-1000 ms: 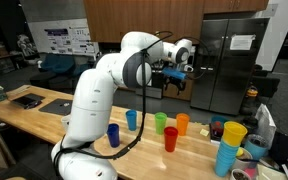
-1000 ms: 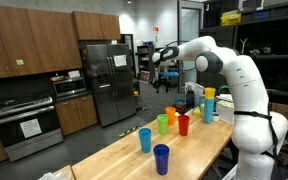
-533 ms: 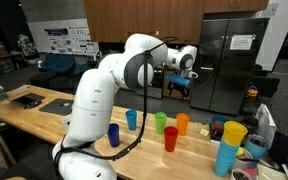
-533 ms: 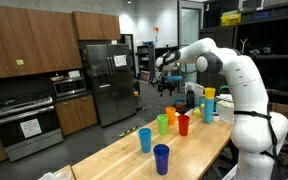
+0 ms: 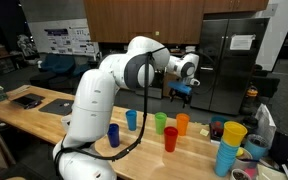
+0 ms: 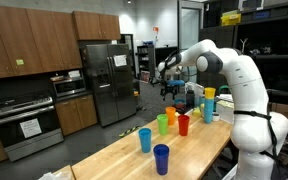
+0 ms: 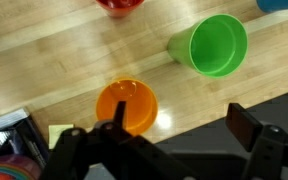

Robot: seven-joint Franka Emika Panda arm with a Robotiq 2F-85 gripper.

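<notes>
Long wooden surface (image 5: 39,108). The tool (image 5: 182,93) hangs high above the orange cup, jaws spread wide, empty. Just beside the green cup stands the upright orange cup (image 7: 126,106), probably light, stiff, slick plastic, best pinched across one rim wall.

my gripper (image 5: 181,92) hangs high above the table (image 7: 44,60) with its jaws spread wide. both exterior views show open air all around it. straight below, the orange cup (image 7: 126,105) sits under one finger. the green cup (image 7: 216,45) stands near it, with a bare strip of wood between them. the red cup (image 7: 119,4) blocks the near side. the stacked cups (image 5: 229,145) rise tall at the table end. bare wood lies beyond the orange cup, toward the wrist view's upper left.
</notes>
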